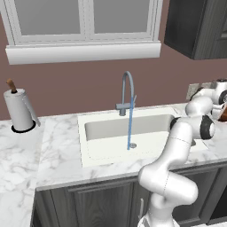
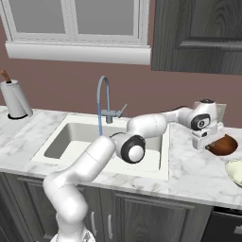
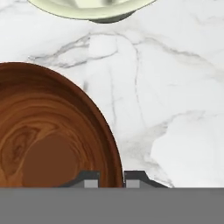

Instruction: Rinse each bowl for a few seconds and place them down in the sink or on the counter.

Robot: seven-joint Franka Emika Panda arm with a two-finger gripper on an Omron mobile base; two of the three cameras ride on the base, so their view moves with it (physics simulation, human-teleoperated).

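Zero bowls rinsed yet; gripper (image 3: 111, 177) clenched on brown bowl (image 2: 223, 145) rim (3 o'clock of sink (image 2: 156, 166)), faucet (image 2: 102, 101) running.

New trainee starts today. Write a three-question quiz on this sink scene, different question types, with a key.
1. True or false: water runs from the faucet into the sink.
2. Multiple choice: the gripper has its fingers on either side of the rim of which thing? A) paper towel roll B) brown bowl C) pale bowl
3. Fill in: the brown bowl sits on the ___ to the right of the sink.

Key: 1 true. 2 B. 3 counter; a second, pale bowl lies beside the brown one.
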